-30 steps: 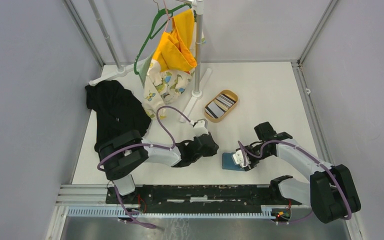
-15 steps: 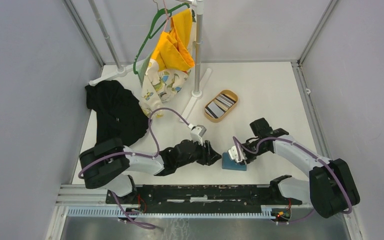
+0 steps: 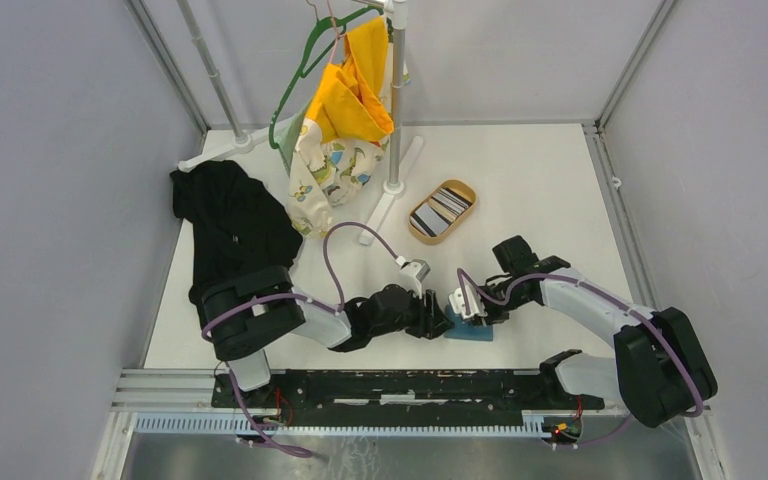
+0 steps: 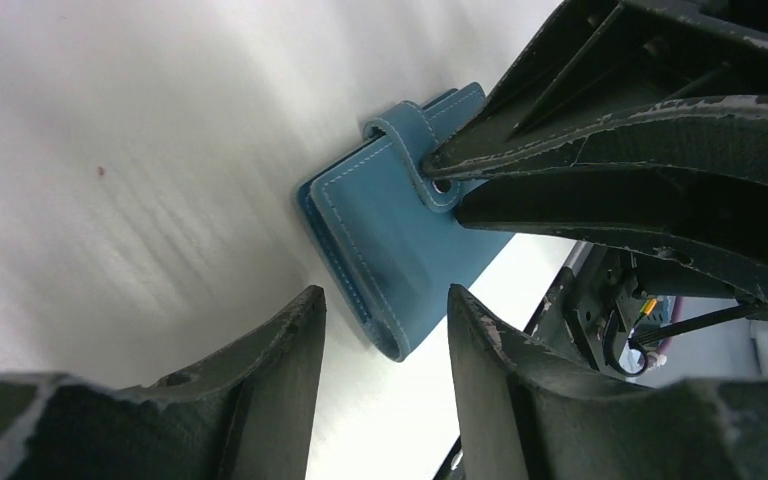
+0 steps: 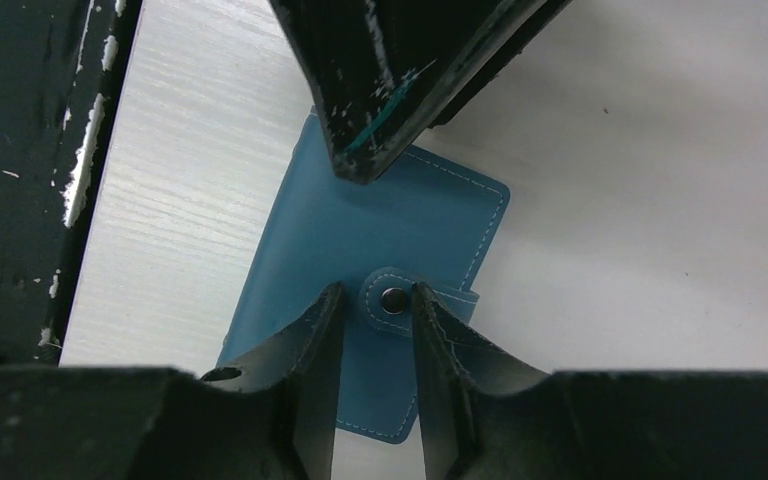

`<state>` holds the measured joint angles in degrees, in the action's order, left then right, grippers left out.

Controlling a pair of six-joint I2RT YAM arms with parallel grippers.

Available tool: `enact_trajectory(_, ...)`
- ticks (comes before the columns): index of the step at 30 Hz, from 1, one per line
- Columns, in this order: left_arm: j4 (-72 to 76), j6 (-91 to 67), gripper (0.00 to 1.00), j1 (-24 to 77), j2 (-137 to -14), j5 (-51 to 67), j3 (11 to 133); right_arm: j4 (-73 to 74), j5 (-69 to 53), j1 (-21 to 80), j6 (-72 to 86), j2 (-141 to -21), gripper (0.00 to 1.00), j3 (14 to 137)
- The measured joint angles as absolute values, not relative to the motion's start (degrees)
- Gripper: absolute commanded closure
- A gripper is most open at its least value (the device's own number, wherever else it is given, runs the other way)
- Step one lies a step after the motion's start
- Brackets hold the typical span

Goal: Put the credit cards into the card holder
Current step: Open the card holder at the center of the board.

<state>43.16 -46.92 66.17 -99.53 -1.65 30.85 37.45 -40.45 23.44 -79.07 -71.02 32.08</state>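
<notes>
While narrowly parted, right claw (image 5: 378, 292) astride card holder (image 5: 410, 220) tab (image 5: 392, 300).

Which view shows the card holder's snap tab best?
Right wrist: the snap tab is centred, facing the lens. Left wrist shows it obliquely, partly hidden. Top external shows only the card holder, a small teal patch.
</notes>
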Motion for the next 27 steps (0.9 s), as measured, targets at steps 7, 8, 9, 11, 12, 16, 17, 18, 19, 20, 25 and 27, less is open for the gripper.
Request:
enact_trajectory(7, 38.39, -46.94, 0.56, 68.58, -101.01, -4.51, 34.87, 36.27, -40.42, 23.53, -75.64, -71.68, 0.83, 32.25)
enact_trajectory(8, 37.69, -46.96, 0.58, 68.77, -101.08, -4.99, 35.16, 36.05, -40.40, 23.53, -75.35, -71.70, 0.85, 32.27)
enact_trajectory(9, 37.06, -46.96, 0.60, 68.88, -101.10, -5.65, 35.38, 35.81, -40.32, 23.53, -74.96, -71.70, 0.88, 32.25)
enact_trajectory(11, 36.27, -47.03, 0.65, 68.90, -101.10, -6.37, 35.62, 35.38, -40.21, 23.53, -74.48, -71.68, 0.91, 32.27)
enact_trajectory(12, 35.88, -47.03, 0.67, 68.95, -101.10, -6.70, 35.70, 35.16, -40.14, 23.53, -74.15, -71.64, 0.92, 32.25)
enact_trajectory(16, 35.38, -47.05, 0.79, 69.04, -101.19, -7.66, 35.73, 34.06, -39.90, 23.53, -72.69, -71.31, 0.98, 32.25)
enact_trajectory(17, 35.31, -47.05, 0.82, 69.04, -101.23, -7.92, 35.75, 33.78, -39.79, 23.53, -72.18, -71.22, 1.00, 32.25)
enact_trajectory(18, 35.29, -47.05, 0.86, 69.06, -101.23, -8.08, 35.73, 33.63, -39.68, 23.53, -71.75, -71.11, 1.00, 32.25)
enact_trajectory(19, 35.31, -47.05, 0.89, 69.10, -101.21, -8.45, 35.73, 33.41, -39.48, 23.53, -71.18, -70.91, 1.00, 32.25)
enact_trajectory(20, 35.44, -47.05, 0.93, 69.12, -101.21, -8.75, 35.75, 33.10, -39.33, 23.53, -70.43, -70.61, 1.00, 32.23)
enact_trajectory(25, 35.22, -46.98, 0.98, 69.25, -100.64, -10.02, 35.73, 29.89, -37.39, 23.51, -65.12, -68.53, 1.00, 31.99)
enact_trajectory(27, 34.24, -46.92, 0.98, 69.30, -100.09, -10.63, 35.75, 27.62, -36.75, 23.33, -62.48, -67.40, 1.00, 31.97)
